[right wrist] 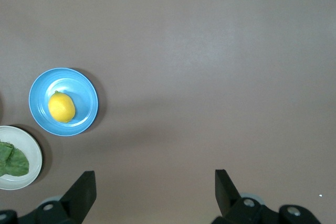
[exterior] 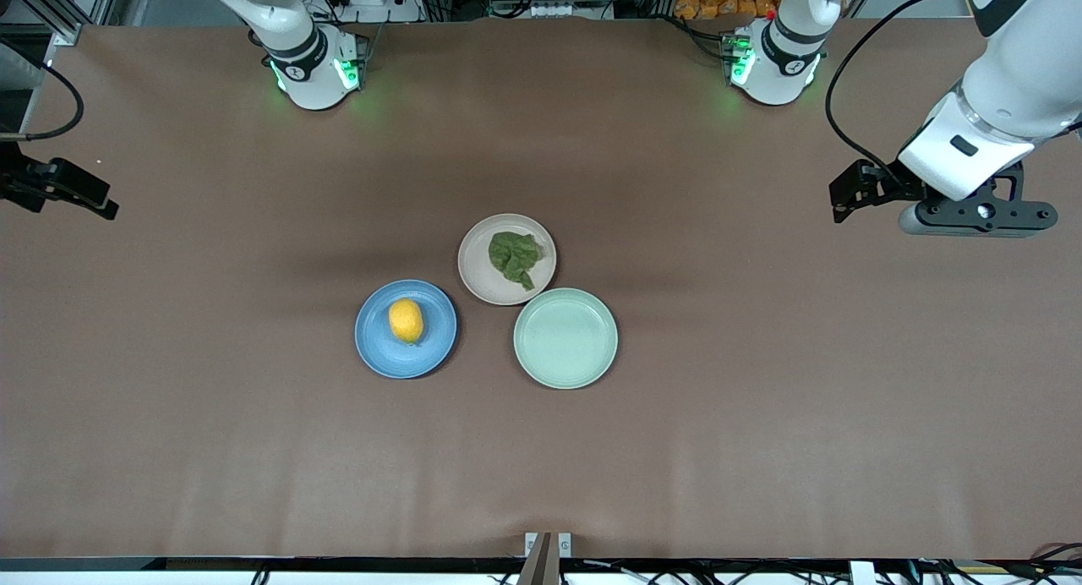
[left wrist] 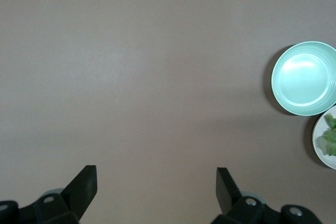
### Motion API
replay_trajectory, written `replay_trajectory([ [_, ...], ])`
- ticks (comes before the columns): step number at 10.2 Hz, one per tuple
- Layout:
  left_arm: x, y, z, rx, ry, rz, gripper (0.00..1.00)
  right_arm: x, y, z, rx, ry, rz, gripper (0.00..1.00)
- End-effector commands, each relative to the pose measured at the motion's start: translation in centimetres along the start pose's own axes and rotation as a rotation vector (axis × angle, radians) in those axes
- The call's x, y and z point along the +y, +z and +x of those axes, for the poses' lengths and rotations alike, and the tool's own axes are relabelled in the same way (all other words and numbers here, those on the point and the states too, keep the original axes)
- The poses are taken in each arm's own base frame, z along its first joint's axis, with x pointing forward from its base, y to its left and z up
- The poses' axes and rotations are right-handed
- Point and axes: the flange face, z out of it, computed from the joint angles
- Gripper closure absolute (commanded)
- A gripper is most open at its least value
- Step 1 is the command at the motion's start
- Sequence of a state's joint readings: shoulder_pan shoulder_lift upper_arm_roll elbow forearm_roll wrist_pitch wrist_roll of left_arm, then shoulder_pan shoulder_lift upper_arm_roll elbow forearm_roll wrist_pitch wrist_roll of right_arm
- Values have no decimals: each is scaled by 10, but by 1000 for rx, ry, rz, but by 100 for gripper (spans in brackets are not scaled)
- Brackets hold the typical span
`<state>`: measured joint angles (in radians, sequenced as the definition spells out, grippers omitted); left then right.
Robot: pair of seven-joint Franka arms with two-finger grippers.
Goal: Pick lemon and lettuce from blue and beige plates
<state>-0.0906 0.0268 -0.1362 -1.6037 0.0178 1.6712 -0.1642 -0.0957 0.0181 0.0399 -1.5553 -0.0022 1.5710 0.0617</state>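
Only the front view shows all three plates together: the lemon lies on the blue plate, the lettuce on the beige plate, the mint plate bare. Each wrist view catches just two plates. Both pincers hang spread over bare surface (well apart from the plates): the left pincer at the left arm's end, the right pincer at the right arm's end.

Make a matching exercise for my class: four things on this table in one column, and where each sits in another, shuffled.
Things:
1. lemon
2. lettuce
3. mint plate
4. left gripper

Places or states:
A. holds nothing, beside the beige plate
B. on the blue plate
C. open, over bare table
D. on the beige plate

Pairs: 1-B, 2-D, 3-A, 4-C
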Motion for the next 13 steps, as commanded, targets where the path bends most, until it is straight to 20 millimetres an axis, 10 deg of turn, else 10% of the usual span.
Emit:
replay_trajectory([
  [1,-1,-1,0,4,-23,-20,0,-3,5,10,0,-4,8,0],
  [8,15,62,5,-130,-13,-63,0,-16,66,38,-90,-19,8,0],
  [13,22,97,5,-180,-28,-119,0,-69,83,37,-115,-67,37,0],
])
